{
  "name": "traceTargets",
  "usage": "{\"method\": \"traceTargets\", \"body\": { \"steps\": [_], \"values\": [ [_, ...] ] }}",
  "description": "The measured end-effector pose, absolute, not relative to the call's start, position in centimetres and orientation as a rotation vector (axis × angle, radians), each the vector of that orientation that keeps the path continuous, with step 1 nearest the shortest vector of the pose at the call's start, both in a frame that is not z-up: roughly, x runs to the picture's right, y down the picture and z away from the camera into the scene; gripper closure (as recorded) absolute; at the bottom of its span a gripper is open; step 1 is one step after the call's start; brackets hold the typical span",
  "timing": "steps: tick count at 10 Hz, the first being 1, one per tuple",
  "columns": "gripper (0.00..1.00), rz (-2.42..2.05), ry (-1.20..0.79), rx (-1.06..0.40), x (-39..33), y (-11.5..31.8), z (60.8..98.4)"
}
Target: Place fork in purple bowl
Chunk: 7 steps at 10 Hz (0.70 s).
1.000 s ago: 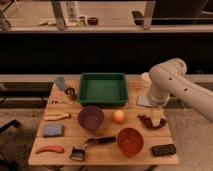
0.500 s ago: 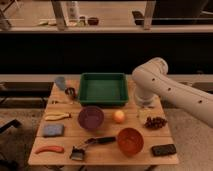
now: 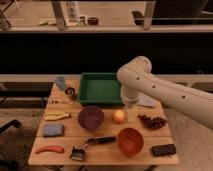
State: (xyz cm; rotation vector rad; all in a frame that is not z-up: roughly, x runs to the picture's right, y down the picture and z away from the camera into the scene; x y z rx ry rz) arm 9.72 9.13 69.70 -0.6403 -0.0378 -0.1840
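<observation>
The fork [image 3: 56, 102] is a thin pale sliver lying on the left side of the wooden table [image 3: 105, 156], below a small dark cup [image 3: 70, 92]. The purple bowl [image 3: 91, 117] stands upright near the table's middle. My white arm reaches in from the right, and my gripper [image 3: 130, 110] hangs just in front of the green tray [image 3: 100, 88], above and right of an orange ball [image 3: 119, 116]. It is right of the purple bowl and far from the fork.
Yellow-handled pliers [image 3: 56, 116], a blue sponge [image 3: 52, 130] and a red-orange item [image 3: 49, 149] lie at left. A black-handled brush [image 3: 92, 143], an orange-red bowl [image 3: 130, 141], a black device [image 3: 164, 149], grapes [image 3: 151, 121], a white cloth [image 3: 148, 102] and a blue cup [image 3: 60, 82] also sit here.
My arm has swung left, from over the grapes at the table's right side to in front of the green tray's right end. The objects have not moved.
</observation>
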Motion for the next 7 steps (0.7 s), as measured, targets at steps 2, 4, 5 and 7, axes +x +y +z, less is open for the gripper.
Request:
{"method": "traceTargets", "body": {
  "steps": [2,4,5,7],
  "values": [
    [0.2,-0.217,-0.052,-0.64,7.5,9.1,69.7],
    [0.2,-0.224,-0.057,-0.638,6.4,8.9,69.8],
    [0.2,-0.23,-0.062,-0.637,5.0,8.9,69.8],
    [0.2,-0.26,-0.07,-0.638,1.9,9.2,69.6]
  ]
}}
